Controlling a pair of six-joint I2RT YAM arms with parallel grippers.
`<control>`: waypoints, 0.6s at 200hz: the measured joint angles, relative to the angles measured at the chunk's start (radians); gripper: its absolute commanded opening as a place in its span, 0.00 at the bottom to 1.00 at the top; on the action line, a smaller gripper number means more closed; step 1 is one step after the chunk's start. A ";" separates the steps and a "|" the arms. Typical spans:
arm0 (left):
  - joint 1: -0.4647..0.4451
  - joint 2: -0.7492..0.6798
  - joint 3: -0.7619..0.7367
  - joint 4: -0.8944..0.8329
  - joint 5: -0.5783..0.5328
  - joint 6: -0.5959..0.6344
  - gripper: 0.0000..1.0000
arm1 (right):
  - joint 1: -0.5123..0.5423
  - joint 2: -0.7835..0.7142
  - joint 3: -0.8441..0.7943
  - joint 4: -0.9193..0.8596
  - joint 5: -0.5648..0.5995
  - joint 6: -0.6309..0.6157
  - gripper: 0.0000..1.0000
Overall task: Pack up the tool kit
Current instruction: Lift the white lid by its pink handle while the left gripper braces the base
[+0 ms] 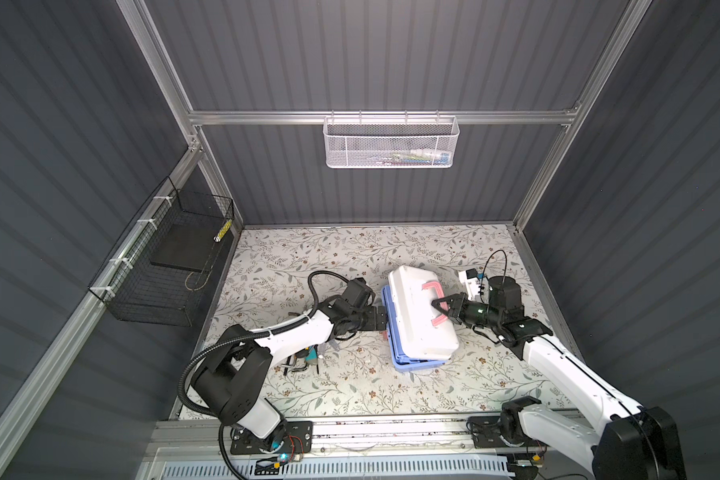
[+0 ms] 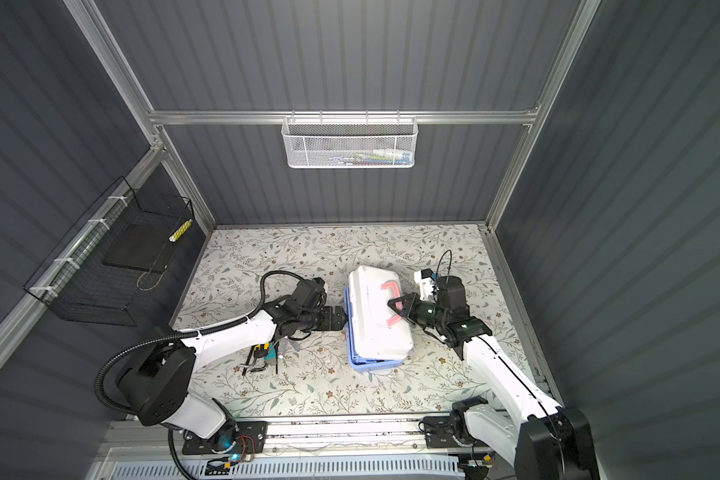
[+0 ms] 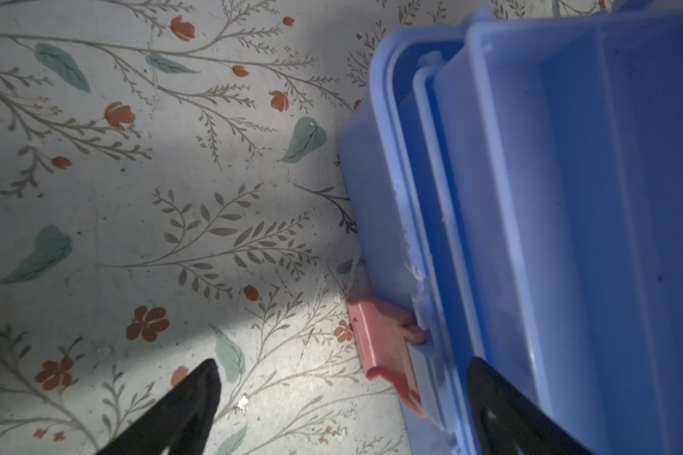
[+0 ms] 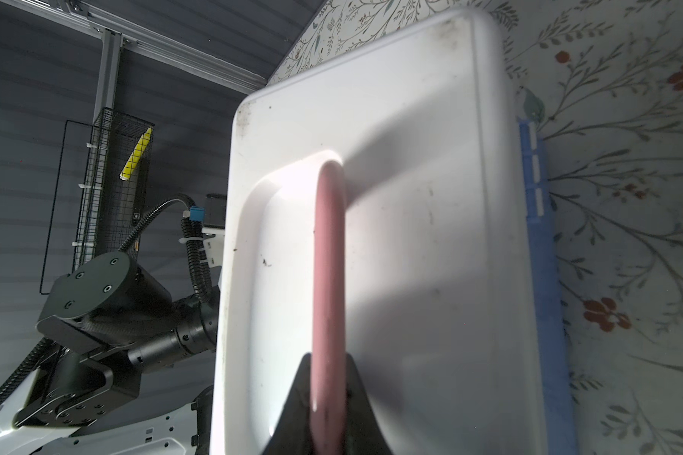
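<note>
**Operator:** What do the top views give?

**Coach:** In both top views the case (image 1: pixel 416 365) sits right of centre on the counter (image 1: pixel 350 257). Your right pincer (image 1: pixel 436 306) reaches in from 3 o'clock and is pinching the handle (image 1: pixel 410 286) of the lid (image 1: pixel 425 336). Your left pincer (image 1: pixel 382 319) stands spread at the case's 9 o'clock edge. The tools (image 1: pixel 304 359) lie at the case's 8 o'clock, partly under your left arm (image 1: pixel 292 332). I'd say you are opening the lid, with nothing packed yet.

**Operator:** And the left wrist?

**Coach:** Your fingers (image 3: pixel 190 409) are wide apart and grip nothing. The latch (image 3: pixel 383 346) juts out between them, beside the blue trays (image 3: pixel 568 197), and the tray that shows looks empty. Use this pincer to steady the base. Bear on the blue rim, not the latch, or the case may well slide toward 3 o'clock.

**Operator:** Right wrist?

**Coach:** The jaws are pressed onto the handle (image 4: pixel 328 256), partway along the bar. The hinge edge (image 4: pixel 533 157) runs along the 3 o'clock side of the lid (image 4: pixel 430 236). Swing your wrist in an arc about that edge rather than hauling straight up. Go slowly, since the thin bar could twist out of so narrow a pinch.
</note>
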 measured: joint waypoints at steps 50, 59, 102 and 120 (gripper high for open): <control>0.000 0.004 -0.009 0.016 0.007 -0.001 0.98 | -0.001 0.000 -0.002 0.011 -0.006 0.006 0.00; 0.000 0.005 -0.012 0.021 0.008 -0.002 0.98 | -0.002 0.000 -0.002 0.011 -0.007 0.008 0.00; 0.000 0.034 -0.013 0.052 0.012 -0.008 0.98 | -0.027 0.000 -0.003 0.011 -0.032 0.008 0.00; 0.000 0.038 -0.013 0.058 0.011 -0.013 0.98 | -0.051 0.000 -0.004 0.009 -0.050 0.006 0.00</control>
